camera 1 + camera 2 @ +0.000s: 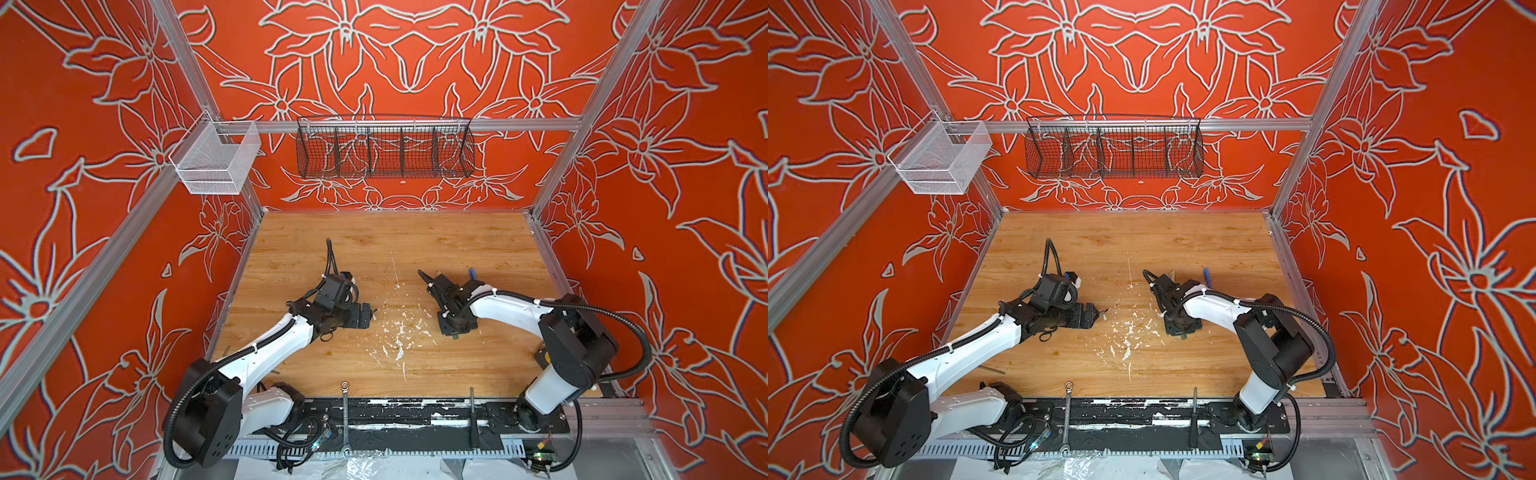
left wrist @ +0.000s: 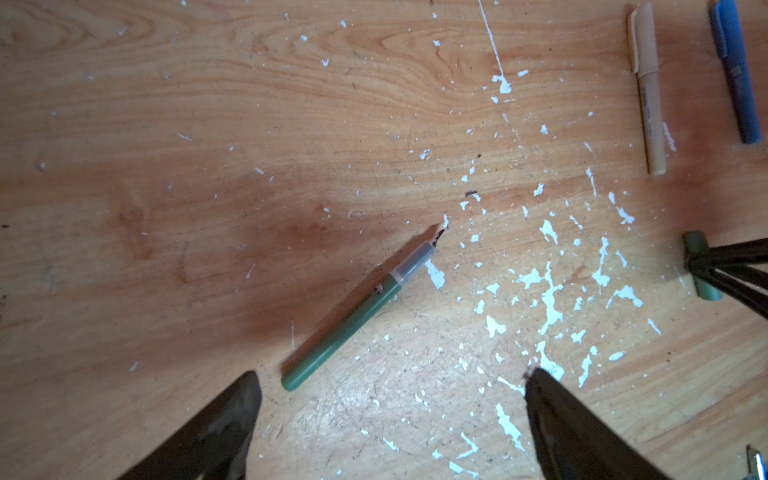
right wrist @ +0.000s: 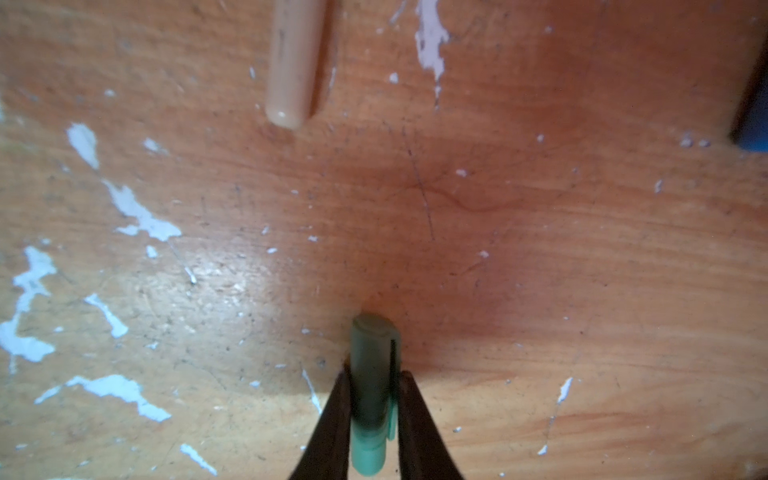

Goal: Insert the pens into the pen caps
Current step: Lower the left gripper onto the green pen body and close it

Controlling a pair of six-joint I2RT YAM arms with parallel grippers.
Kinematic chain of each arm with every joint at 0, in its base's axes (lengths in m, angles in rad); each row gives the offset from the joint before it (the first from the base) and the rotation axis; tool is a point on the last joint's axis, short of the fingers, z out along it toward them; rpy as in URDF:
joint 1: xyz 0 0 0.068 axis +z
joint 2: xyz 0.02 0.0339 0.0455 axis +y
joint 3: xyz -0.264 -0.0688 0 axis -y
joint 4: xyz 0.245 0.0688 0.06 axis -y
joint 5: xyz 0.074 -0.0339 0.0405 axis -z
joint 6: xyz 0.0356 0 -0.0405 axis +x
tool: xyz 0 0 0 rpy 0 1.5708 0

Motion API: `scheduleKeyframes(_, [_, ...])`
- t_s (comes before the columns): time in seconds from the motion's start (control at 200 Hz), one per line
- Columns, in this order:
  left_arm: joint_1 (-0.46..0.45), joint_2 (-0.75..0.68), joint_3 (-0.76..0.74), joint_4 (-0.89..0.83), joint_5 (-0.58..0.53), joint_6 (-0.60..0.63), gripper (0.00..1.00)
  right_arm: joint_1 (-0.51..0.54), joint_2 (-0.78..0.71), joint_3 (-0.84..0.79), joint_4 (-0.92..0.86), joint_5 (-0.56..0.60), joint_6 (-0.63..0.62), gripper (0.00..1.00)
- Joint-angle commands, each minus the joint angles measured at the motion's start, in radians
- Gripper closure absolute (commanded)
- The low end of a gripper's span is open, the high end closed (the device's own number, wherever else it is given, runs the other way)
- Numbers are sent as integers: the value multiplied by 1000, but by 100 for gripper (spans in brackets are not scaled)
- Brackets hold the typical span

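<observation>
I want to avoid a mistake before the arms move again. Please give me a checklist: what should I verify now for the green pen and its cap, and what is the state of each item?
1. The right gripper grips the green cap: ok, its fingers touch both sides.
2. The cap is lifted off the table: cannot tell.
3. The cap's open end faces the pen: cannot tell.
4. The left gripper is open: ok, jaws wide, holding nothing.
5. The green pen is reachable: ok, it lies flat, tip bare, close to the left gripper.
6. The tan pen and blue pen are out of the way: ok, both lie apart and look capped.
</observation>
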Motion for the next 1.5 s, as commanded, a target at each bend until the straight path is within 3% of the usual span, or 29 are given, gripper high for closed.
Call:
scheduleKeyframes(0.0, [6, 14, -6, -35, -9, 18, 3, 7, 32, 23, -27, 33, -14, 80])
scheduleKeyframes(0.255, [6, 53, 7, -54, 16, 8, 3, 7, 54, 43, -47, 36, -42, 80])
scheduleKeyframes(0.45, [6, 113, 42, -101, -28, -5, 3, 7, 73, 61, -61, 39, -72, 80])
scheduleKeyframes(1.046, [6, 268, 162, -92, -29, 82, 3, 6, -72, 33, -50, 6, -73, 95])
scheduleKeyframes(1.316, [6, 403, 196, -142, 131, 81, 1, 3, -153, 1, 23, -72, -61, 97])
scheduleKeyframes(1.496, [-8, 331, 142, -133, 158, 13, 4, -1, -166, -11, 41, -88, -63, 97])
